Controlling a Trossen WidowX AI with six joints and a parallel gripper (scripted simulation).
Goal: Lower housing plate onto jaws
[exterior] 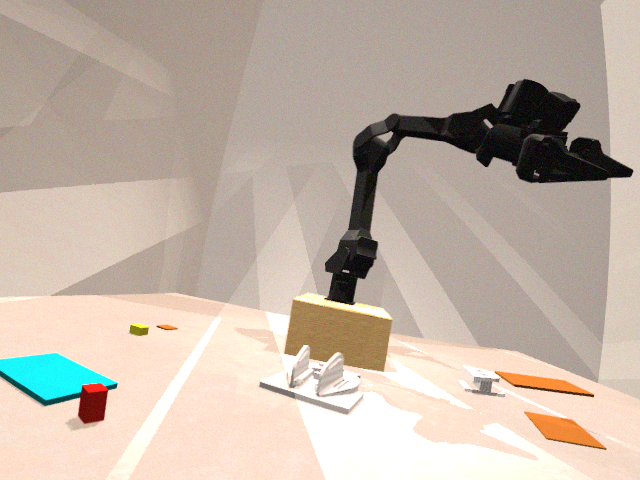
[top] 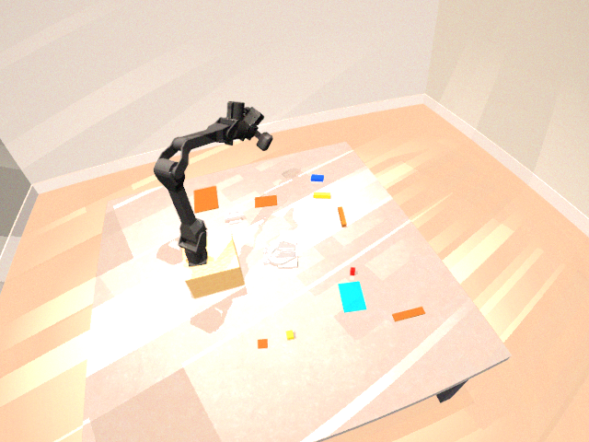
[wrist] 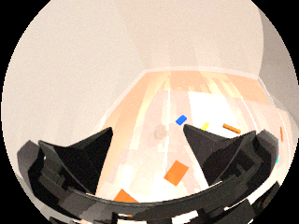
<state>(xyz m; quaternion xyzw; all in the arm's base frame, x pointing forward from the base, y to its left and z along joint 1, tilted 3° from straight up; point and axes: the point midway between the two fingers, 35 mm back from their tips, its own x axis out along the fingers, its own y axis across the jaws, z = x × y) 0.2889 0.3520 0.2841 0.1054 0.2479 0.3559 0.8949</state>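
Observation:
A white base plate (exterior: pixel 310 397) lies flat in front of the arm's wooden block, its surface washed out by light in the top view. Two ridged white jaws (exterior: pixel 298 367) (exterior: pixel 331 376) stand upright on it, side by side, with nothing over them. A small white piece (top: pixel 234 217) (exterior: pixel 484 384), seemingly the housing plate, stands apart on the table near the orange tiles. It has a flat top, a short stem and a wider foot. My gripper (exterior: pixel 619 175) (wrist: pixel 149 130) is open and empty, high above the table and far from both white things.
The wooden block (top: pixel 216 281) (exterior: pixel 338 331) bears the arm. Orange tiles (top: pixel 205 198) (top: pixel 265 201) lie near the small white piece. A blue block (top: pixel 317 178) (wrist: pixel 181 119) and yellow bar (top: pixel 321 195) lie farther back. A cyan plate (top: pixel 352 296) (exterior: pixel 56 377) and red block (top: pixel 352 271) (exterior: pixel 93 403) lie opposite.

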